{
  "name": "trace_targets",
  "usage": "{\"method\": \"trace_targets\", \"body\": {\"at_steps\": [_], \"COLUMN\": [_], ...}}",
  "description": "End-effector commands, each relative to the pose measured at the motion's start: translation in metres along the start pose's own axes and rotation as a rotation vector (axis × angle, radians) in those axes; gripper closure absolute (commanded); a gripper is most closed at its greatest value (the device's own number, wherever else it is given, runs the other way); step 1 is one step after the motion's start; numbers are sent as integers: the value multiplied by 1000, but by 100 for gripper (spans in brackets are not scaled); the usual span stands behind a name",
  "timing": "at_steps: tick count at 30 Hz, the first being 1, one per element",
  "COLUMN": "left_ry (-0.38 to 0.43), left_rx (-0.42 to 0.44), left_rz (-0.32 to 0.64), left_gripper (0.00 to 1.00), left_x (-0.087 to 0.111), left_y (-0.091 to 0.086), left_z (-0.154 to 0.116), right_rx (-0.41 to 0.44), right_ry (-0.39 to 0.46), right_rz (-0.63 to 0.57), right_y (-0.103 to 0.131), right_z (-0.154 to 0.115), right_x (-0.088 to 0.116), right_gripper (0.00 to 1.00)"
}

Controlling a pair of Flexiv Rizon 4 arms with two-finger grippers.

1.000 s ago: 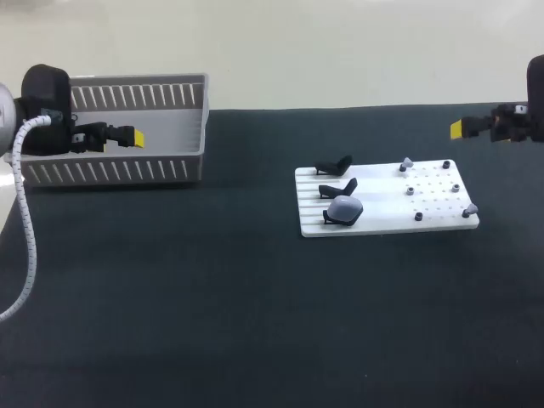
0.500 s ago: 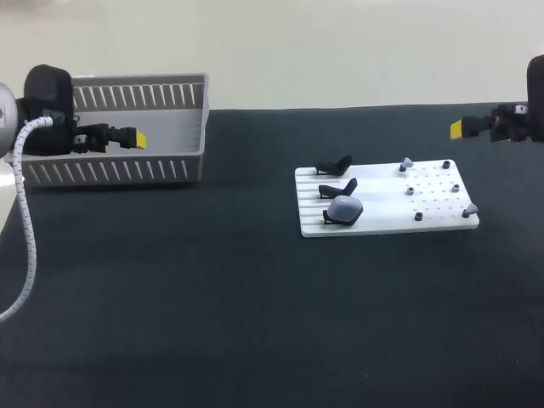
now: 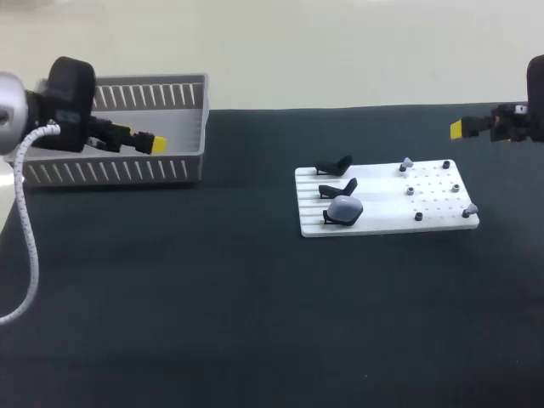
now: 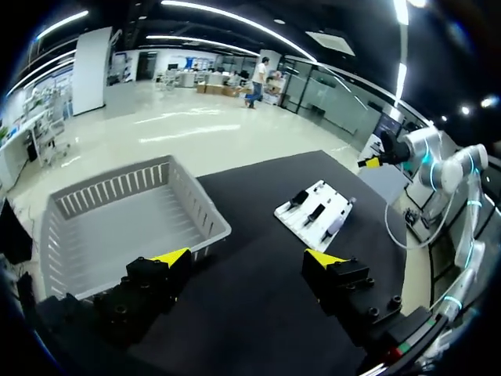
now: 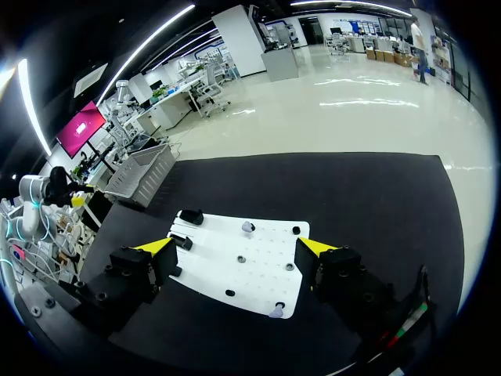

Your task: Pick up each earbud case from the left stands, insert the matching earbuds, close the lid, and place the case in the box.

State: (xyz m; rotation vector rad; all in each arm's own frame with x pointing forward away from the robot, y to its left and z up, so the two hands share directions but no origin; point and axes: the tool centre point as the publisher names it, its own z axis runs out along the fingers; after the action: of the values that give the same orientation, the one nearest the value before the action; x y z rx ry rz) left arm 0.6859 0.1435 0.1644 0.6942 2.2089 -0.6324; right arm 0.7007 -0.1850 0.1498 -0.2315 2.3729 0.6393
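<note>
Spread wide and holding nothing, the left gripper (image 3: 158,144) hangs by the box (image 3: 136,92) at ten o'clock and the right gripper (image 3: 457,129) at two, likely parked clear of the earbud case (image 3: 345,209) perched on its stand at three.

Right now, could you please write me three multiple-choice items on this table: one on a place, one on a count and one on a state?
1. Where is the earbud case?
A. On the front stand of the white board
B. In the box
C. On the bare table

2. How many black stands are empty?
A. None
B. Two
C. Three

3. How do the left jaws stand?
A. Shut on a case
B. Open and empty
C. Shut on an earbud

Key:
1 A: the head view shows the case on the stand nearest the robot.
2 B: the two stands behind it hold nothing.
3 B: the left wrist view shows the yellow fingertips apart with nothing between them.
</note>
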Motion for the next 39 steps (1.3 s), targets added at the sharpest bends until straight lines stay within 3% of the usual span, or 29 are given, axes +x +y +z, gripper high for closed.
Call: {"method": "trace_targets", "body": {"at_steps": [1,13,29,39], "left_ry": [-67,-79,-43,-3], "left_rx": [123,315,474,496], "left_rz": [69,310,559,517], "left_gripper": [0,0,0,0], "left_x": [4,-2,-18,-22], "left_y": [-6,-35,-71,-78], "left_z": [-1,15,61,70], "right_rx": [0,0,0,0], "right_ry": [0,0,0,0], "right_rz": [-1,-1,-1,-1], "right_y": [0,0,0,0], "right_z": [0,0,0,0], "right_x": [0,0,0,0], "right_gripper": [0,0,0,0]}}
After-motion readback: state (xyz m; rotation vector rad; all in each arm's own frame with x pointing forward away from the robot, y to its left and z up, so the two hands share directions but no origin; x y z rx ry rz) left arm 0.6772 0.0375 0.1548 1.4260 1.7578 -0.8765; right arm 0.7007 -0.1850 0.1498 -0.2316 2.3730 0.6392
